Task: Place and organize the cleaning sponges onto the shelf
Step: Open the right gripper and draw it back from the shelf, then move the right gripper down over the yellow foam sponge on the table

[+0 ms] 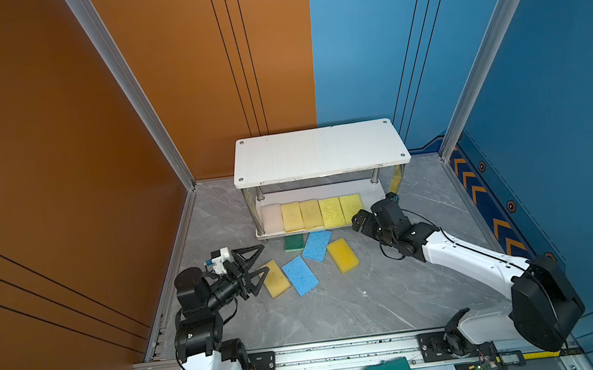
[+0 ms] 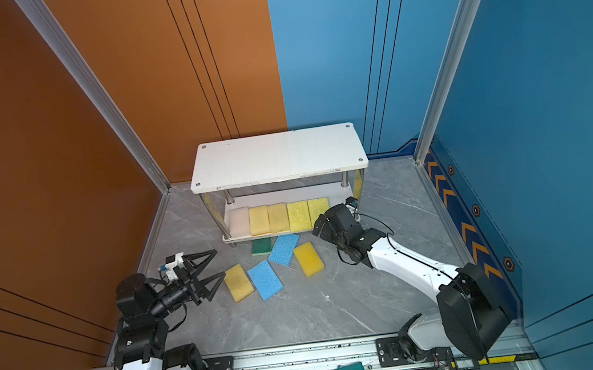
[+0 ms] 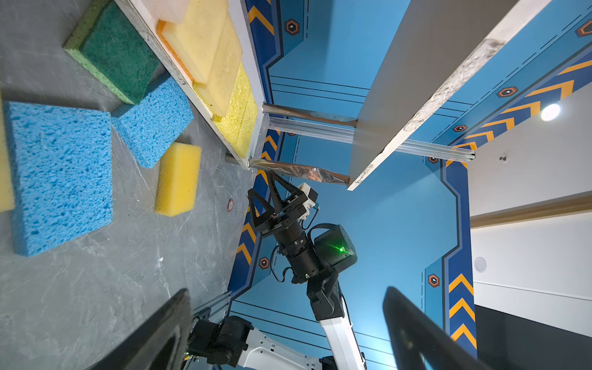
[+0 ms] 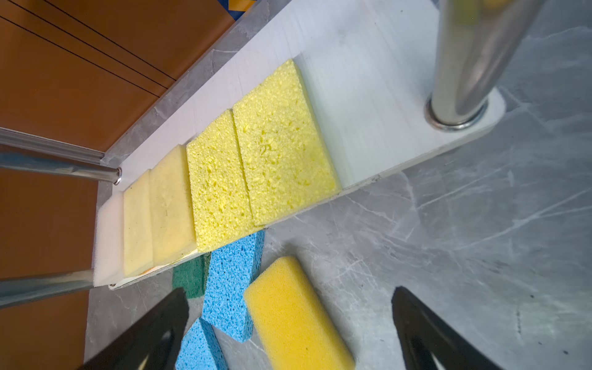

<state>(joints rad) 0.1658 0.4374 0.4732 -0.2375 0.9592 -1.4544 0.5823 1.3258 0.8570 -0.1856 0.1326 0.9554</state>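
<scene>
Shelf stands at the far middle of the grey floor, close to the back wall, and by my count the job is half done. Its upper board is bare in both top views. Its lower board carries five of the cleaning sponges in a neat row, long sides touching, starting at the left end. A bare strip remains at the right end, likely room for one more, so the others would probably have to go on top.

The right gripper hangs just in front of that bare right end, beside the near right chrome post. Its jaws stand wide and hold nothing. The left gripper sits at the near left, just left of the loose sponges, with its jaws also wide and empty.

From left to right the row reads:
- pink-beige sponge
- first pale yellow sponge
- second pale yellow sponge
- first porous bright yellow sponge
- second porous bright yellow sponge

Five sponges lie scattered at odd angles on the floor just in front, waiting to be picked up:
- The near light blue sponge lies beside the worn yellow sponge, nearest the left gripper.
- The far light blue sponge lies closer to the lower board.
- The deep yellow sponge is on the right, near the right gripper.
- The dark green sponge is tucked at the lower board's near edge, touching the far light blue one.
</scene>
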